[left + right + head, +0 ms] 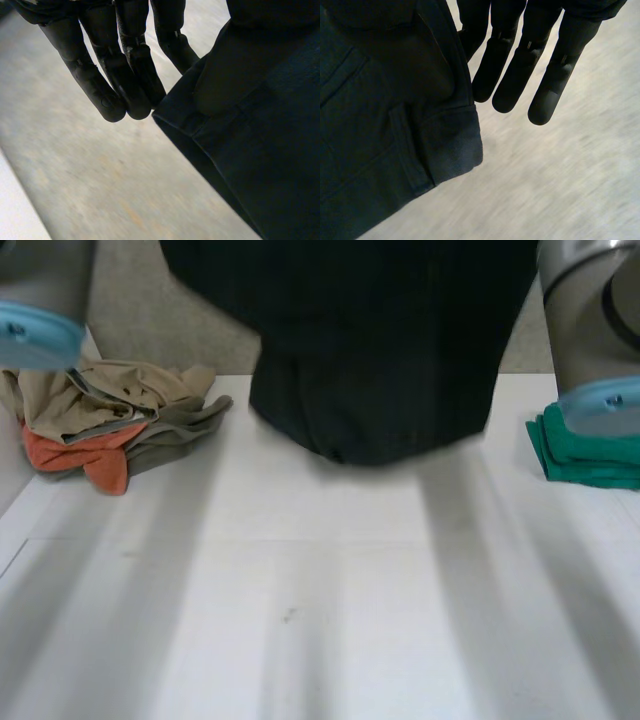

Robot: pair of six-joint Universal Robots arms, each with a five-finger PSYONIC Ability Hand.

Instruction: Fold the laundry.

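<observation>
Laundry lies in three spots: one dark garment (380, 360) is up in the air, one heap (110, 420) sits at the far left of the white table (320, 620), and one folded green cloth (585, 455) is at the far right. The heap holds three colours that I can pick out: a beige piece (120, 385) on top, a grey-green piece (175, 435) beside it and an orange piece (95, 460) underneath. The dark garment hangs between the two arms, the left arm (40, 300) and the right arm (590, 320), with its lower edge over the far middle of the table. The left hand (135, 75) pinches one top corner between its thumb and the nearest finger, while its other fingers hang straight and close together. The right hand (517, 75) grips the opposite top corner the same way, its free fingers straight beside the cloth's edge.
</observation>
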